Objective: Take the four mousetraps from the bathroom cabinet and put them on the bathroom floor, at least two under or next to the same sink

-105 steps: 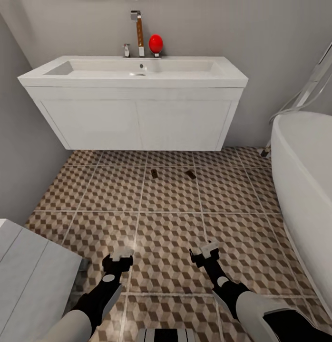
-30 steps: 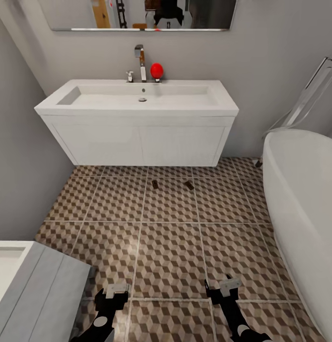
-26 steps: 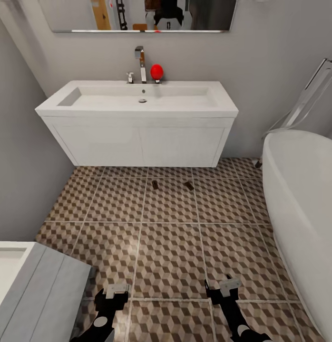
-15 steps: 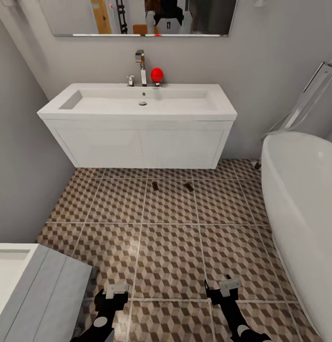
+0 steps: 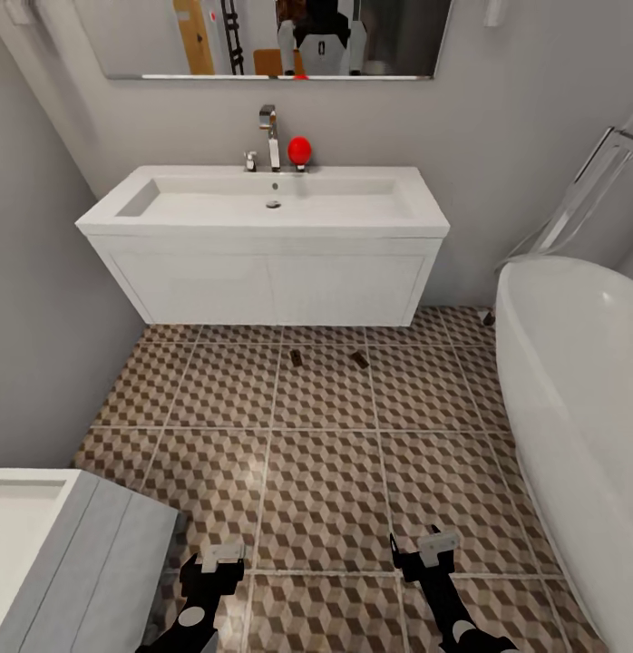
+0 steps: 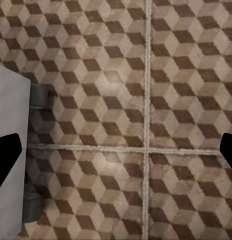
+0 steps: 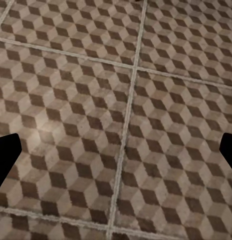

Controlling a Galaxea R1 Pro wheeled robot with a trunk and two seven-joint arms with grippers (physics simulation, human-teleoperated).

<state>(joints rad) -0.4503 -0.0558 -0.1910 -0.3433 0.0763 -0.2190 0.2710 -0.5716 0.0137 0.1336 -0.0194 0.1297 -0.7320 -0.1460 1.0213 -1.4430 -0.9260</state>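
**Camera tilts up as two traps lie before the vanity**

Since the earlier head pictures the whole view has shifted: the wall mirror [image 5: 267, 38] now shows more and the sink sits lower in the picture, a move of the camera, not of the things. Two small flat brown wooden mousetraps lie on the cube-patterned brown, beige and white tiled bathroom floor [image 5: 326, 490], one [image 5: 296, 359] near the other [image 5: 360, 359], both just in front of the wide white rectangular bathroom sink [image 5: 271, 201] on its white wall-hung vanity. A chrome tap [image 5: 268, 136] and a red ball-shaped object [image 5: 299, 150] stand at the basin's back edge. The white oval bathtub [image 5: 579, 399] is at the right. The left gripper [image 5: 220, 555] and right gripper [image 5: 430, 544] hang low over bare tiles, both spread wide and holding nothing
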